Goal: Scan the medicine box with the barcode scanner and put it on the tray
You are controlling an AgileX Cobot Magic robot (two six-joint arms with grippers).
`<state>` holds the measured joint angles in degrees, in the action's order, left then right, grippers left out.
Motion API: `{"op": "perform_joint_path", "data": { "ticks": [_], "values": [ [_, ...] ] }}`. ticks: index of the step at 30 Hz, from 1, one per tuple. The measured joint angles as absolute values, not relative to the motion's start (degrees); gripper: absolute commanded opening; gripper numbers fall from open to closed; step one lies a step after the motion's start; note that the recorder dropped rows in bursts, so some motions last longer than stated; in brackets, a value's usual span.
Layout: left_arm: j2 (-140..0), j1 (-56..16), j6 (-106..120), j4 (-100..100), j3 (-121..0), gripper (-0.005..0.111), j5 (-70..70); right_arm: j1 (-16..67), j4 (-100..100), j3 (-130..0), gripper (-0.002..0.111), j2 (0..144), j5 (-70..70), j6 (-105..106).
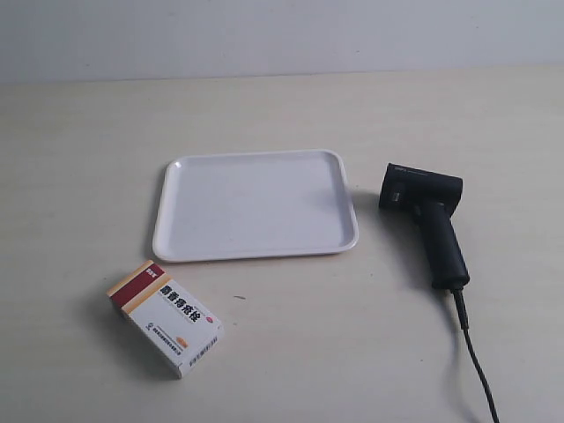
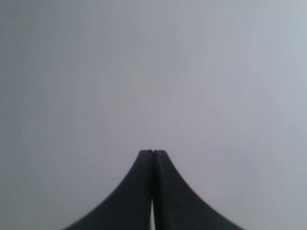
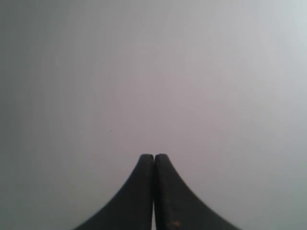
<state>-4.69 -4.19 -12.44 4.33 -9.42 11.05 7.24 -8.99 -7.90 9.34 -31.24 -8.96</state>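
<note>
Medicine box [image 1: 166,319] lies flat on the table [image 1: 352,335], near the tray's [image 1: 256,204] front corner at the exterior view's left, apart from the rim. It is a white carton with a dark red and tan band at the end nearer the tray. Black Chinese characters on the top face, too small to read. The barcode is on the side face, at the far end from the band. Only bare tabletop lies between box and tray.

Barcode scanner [image 1: 427,220], black, lies on its side just beside the tray's opposite edge, not touching. Its head has a small pale marking, unreadable. Its cable [image 1: 476,361] runs off the view's lower edge.

Left gripper [image 2: 153,152]: fingers pressed together, holding nothing, plain pale grey behind. Right gripper [image 3: 154,155]: same.
</note>
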Motion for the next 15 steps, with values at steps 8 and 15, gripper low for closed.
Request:
{"op": "perform_joint_path", "data": {
  "ticks": [8,15],
  "values": [
    [-24.8,-4.2,-20.5,4.1,-26.1,0.000,5.1,7.2,-9.0,-8.6,0.000,9.3,-31.5,-10.3],
    [-43.7,-9.0,-22.1,3.9,-40.6,0.000,-8.9,7.2,-9.1,-8.6,0.000,9.3,-29.8,-13.4]
  ]
}}
